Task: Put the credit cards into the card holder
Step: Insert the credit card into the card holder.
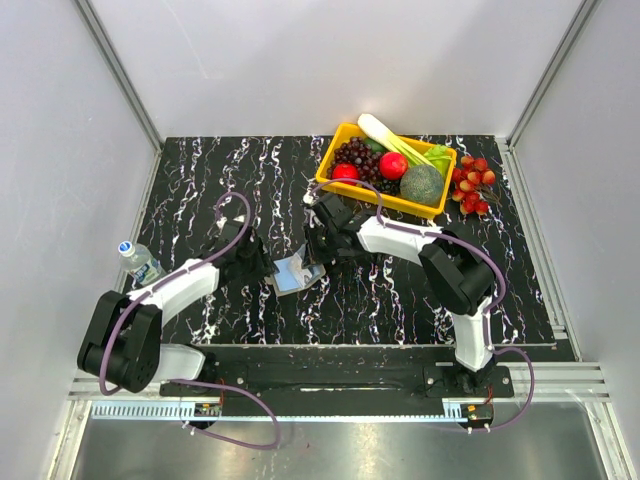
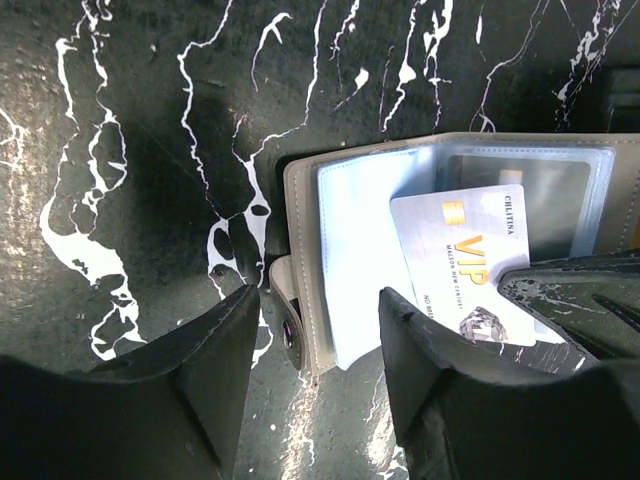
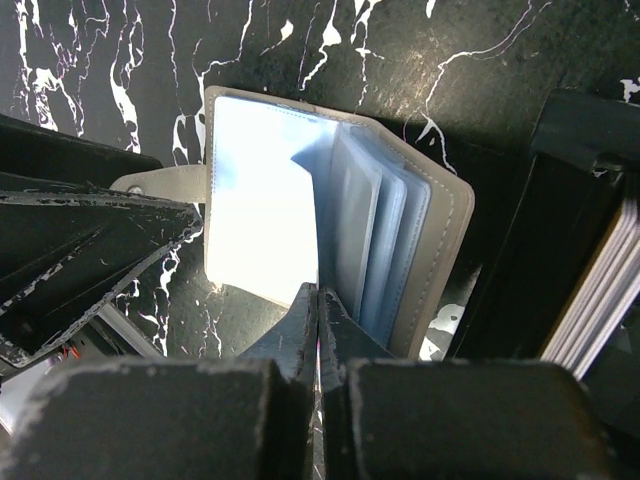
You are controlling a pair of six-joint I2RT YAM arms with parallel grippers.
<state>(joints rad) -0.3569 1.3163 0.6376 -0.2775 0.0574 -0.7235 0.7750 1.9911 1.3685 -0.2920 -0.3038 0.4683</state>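
At the centre of the black marbled table (image 1: 250,170), seen from above, my two arms meet over the card holder (image 1: 297,272). My left gripper (image 2: 320,345) sits just at its 9 o'clock and my right gripper (image 3: 318,300) just at its 1 o'clock, so both are about equally near. The holder lies opened out, grey cover down and clear sleeves up, its spread length running roughly 9 to 3.

My left arm reaches in low from 8 o'clock, wrist tipped down at the tabletop. Its fingers are spread and grip nothing, with the holder's snap tab (image 2: 290,335) lying between them. My right arm comes in from 3 o'clock, fingers pressed together, tips at the near edge of the fanned sleeves. I can't tell whether a sleeve is caught between them.

From my left wrist, one pale credit card (image 2: 470,250) with gold lettering lies at 2 o'clock of my open fingers. Its long axis runs about 11 to 5, its far end seemingly under a clear sleeve and its near corner hidden by my right fingertip. I judge the coming move turns on that axis: the card wants pushing along it, toward 11.
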